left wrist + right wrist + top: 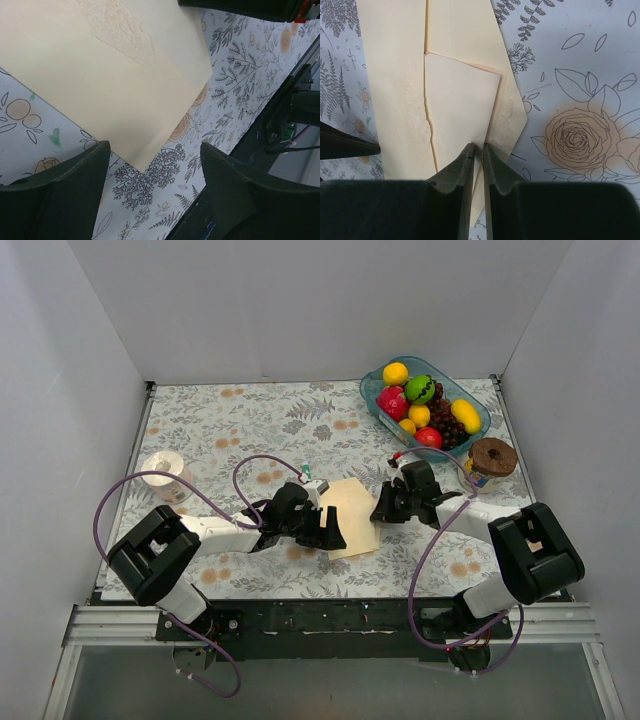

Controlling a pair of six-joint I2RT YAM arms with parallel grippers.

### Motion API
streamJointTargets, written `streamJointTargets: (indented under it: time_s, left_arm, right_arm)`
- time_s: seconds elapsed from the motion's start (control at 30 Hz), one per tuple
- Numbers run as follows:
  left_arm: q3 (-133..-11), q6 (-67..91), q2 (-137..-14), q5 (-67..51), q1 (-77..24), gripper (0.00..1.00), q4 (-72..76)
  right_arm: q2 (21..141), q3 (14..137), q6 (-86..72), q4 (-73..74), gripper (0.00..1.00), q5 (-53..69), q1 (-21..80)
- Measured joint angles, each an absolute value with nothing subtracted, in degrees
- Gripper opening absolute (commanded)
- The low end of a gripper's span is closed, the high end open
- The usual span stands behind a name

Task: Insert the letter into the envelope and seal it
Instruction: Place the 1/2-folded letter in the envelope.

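Envelope (352, 502) lies flat near the middle of the table (230, 420), a little toward the near edge, its cream-yellow paper set between the two grippers. In the right wrist view its layers are folded over one another, with a pointed part reaching out to the right. The pale pinkish sheet on top of the open flap is the letter, largely in view, its left edge at the envelope's opening.

The right gripper (380, 508) meets the envelope at its right edge. Seen from its own camera, the fingers (457, 172) stand almost together, with only a sliver of gap, and they pinch the near edge of the top paper layer. The left gripper (328, 532) sits at the envelope's near left side. Its fingers (75, 190) are spread wide and hold nothing, with a corner of the envelope pointing into the space between them.

The table is covered by a pale cloth printed with grey leaves and faded orange roses. At the far right stands a clear blue-tinted tray (368, 398) heaped with toy fruit (420, 390). Just beside it, nearer the arms, is a jar (492, 458) with a brown lid. A white roll (167, 477) sits near the left edge, well apart from the envelope. Plain white walls (300, 310) close in the table on three sides, and a black rail (330, 618) runs along the near edge.
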State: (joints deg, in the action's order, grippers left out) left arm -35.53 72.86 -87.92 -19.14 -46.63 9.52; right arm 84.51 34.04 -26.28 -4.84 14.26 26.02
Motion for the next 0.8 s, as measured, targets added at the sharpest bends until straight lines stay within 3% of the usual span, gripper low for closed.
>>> streamJointTargets:
  time_s: [0.5, 0.8]
  left_arm:
    - [-35.75, 72.77, -87.44, -18.22, -46.61, 0.75, 8.64]
    - [-35.75, 72.66, -80.82, -14.59, -45.87, 0.8, 4.91]
  right_arm:
    - [86.0, 36.32, -22.04, -4.78, 0.17, 16.05, 26.37]
    - [86.0, 36.32, -21.56, -4.62, 0.16, 17.12, 26.44]
